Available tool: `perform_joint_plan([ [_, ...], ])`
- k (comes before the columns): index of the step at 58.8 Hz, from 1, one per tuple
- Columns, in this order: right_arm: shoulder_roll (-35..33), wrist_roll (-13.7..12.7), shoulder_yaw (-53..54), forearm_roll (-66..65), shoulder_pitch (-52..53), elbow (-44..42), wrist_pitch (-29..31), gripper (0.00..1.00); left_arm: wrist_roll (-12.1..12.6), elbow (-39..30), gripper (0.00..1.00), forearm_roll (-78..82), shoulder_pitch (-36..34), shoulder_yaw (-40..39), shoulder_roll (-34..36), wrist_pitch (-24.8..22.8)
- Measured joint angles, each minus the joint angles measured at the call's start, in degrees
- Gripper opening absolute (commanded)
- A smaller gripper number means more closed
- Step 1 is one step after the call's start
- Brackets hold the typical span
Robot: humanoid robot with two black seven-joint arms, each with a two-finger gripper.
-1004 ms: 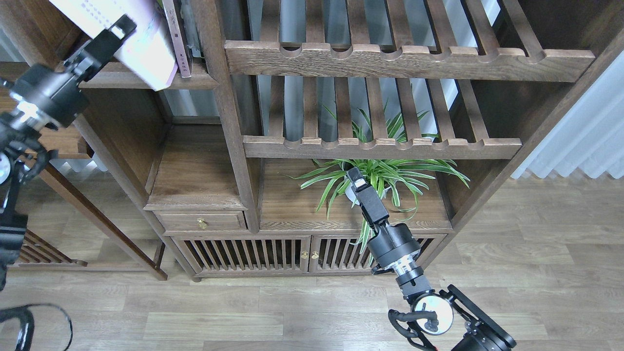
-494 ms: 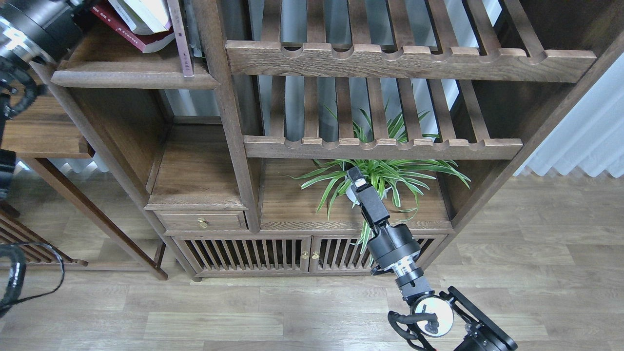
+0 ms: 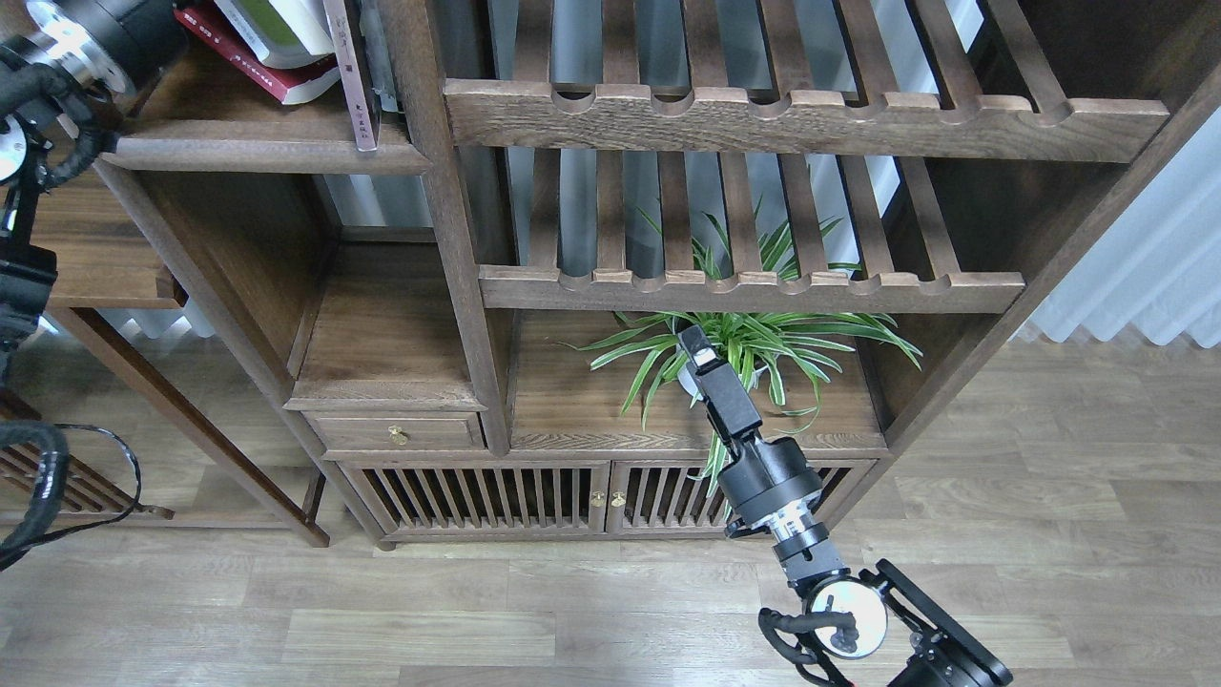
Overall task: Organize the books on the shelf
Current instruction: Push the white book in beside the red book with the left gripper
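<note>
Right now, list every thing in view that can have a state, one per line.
Dark red book: lying flat on the shelf, bottom of the pile.
Yellow-green book: lying on top of the red one.
Thin book: standing upright against the post.
Drawer: closed.
Cabinet doors: closed.
Plant: upright under the slatted rack.
Right hand: in front of the plant, open or shut cannot be told.
Left hand: partly out of view.

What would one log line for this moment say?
left gripper: partly out of view | right gripper: by green plant | dark red book on dark-brown wooden shelf
</note>
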Motion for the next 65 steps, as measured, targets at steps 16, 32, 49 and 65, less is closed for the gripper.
perform_joint_plan([
  [16, 0.00, 0.00, 0.00, 0.00, -0.01, 0.06, 0.00, 0.99, -0.55, 1.14, 0.33, 0.02, 0.17, 0.72, -0.21, 0.00],
  [32, 0.00, 0.00, 0.09, 0.00, -0.23, 0.24, 0.03, 0.99, -0.46, -1.18, 0.59, -0.17, 0.84, 0.34, 0.45, 0.00],
  [49, 0.00, 0.00, 0.09, 0.00, -0.44, 0.42, 0.10, 0.99, -0.50, -8.83, 0.65, -0.79, 6.34, -0.78, 3.09, 0.00],
  [65, 0.00, -0.01, 0.09, 0.00, -0.65, 0.54, 0.10, 0.99, -0.26, -16.50, 0.65, -1.19, 12.26, -3.68, 4.58, 0.01],
])
